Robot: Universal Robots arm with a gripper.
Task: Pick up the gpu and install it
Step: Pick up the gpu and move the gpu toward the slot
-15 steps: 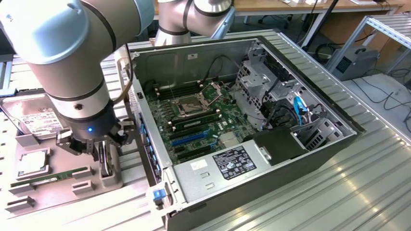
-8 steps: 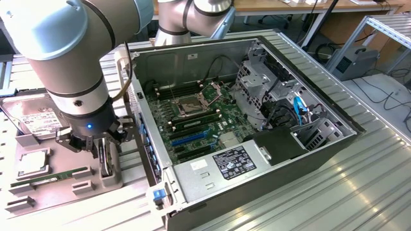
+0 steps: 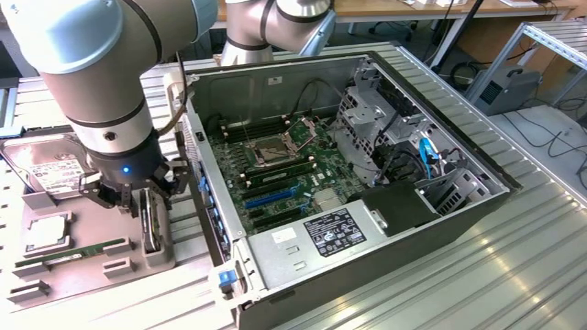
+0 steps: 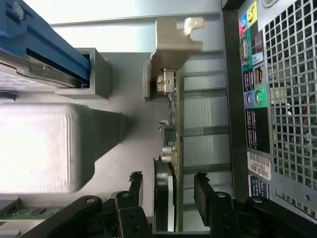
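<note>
Wrist view showed the tool open, its fingers straddling the gpu, which stood on edge in the grey holder directly beneath. The pick-up looked to be in hand, and a grip would call for closing squarely on the card's faces. The computer case crowded one side of the tool, and the hard drive lay on the other.

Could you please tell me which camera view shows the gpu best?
The wrist view: the gpu stands edge-on, its silver bracket and ports plain, between the fingers of the open gripper. The exterior view shows a thin dark edge upright in the grey tray under the gripper.
</note>
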